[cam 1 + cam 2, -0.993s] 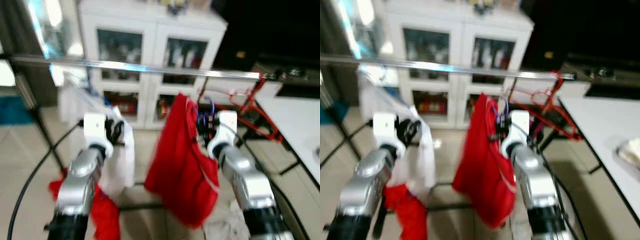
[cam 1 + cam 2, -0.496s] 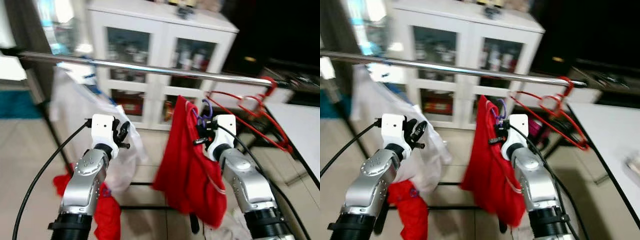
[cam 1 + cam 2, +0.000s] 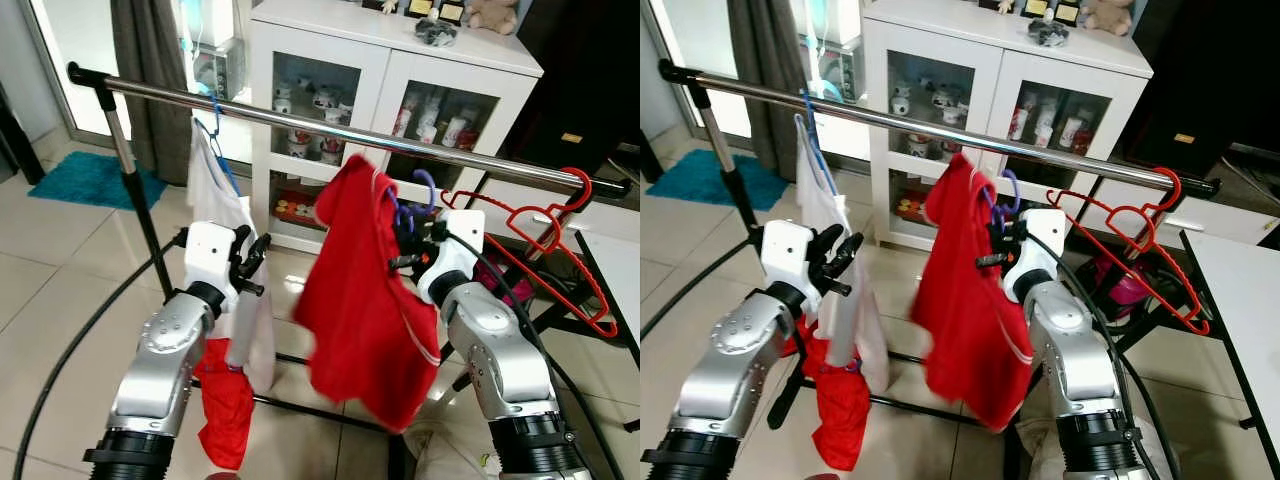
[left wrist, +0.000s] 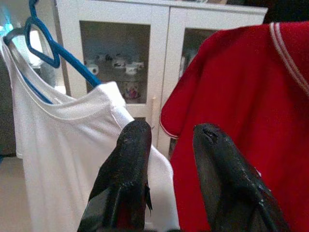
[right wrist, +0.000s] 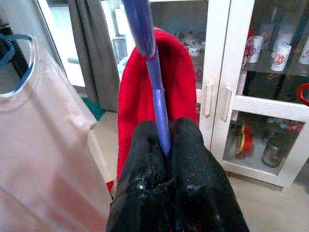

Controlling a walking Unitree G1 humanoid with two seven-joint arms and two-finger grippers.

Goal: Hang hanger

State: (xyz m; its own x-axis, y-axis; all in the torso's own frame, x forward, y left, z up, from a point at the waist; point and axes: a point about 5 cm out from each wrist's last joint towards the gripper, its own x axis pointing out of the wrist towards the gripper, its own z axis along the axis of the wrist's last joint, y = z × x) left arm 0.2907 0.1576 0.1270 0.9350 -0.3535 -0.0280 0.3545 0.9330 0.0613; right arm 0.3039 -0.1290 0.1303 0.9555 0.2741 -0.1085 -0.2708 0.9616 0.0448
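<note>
Metal rail (image 3: 330, 128) runs above and beyond both pincers; a second ago it was blurred, so the camera has steadied. Red shirt (image 3: 358, 300) hangs from the purple hanger (image 5: 150, 63), now lifted closer under the rail, hook not yet over it. White shirt (image 4: 53, 159) on blue hanger (image 4: 46, 50) hangs just beyond the left pincer. Right pincer (image 5: 166, 140) clamped on the purple hanger's neck. Left pincer (image 4: 169, 140), fingers apart, holds nothing, still raised beside the red shirt. Next, likely: lift hook over rail.
</note>
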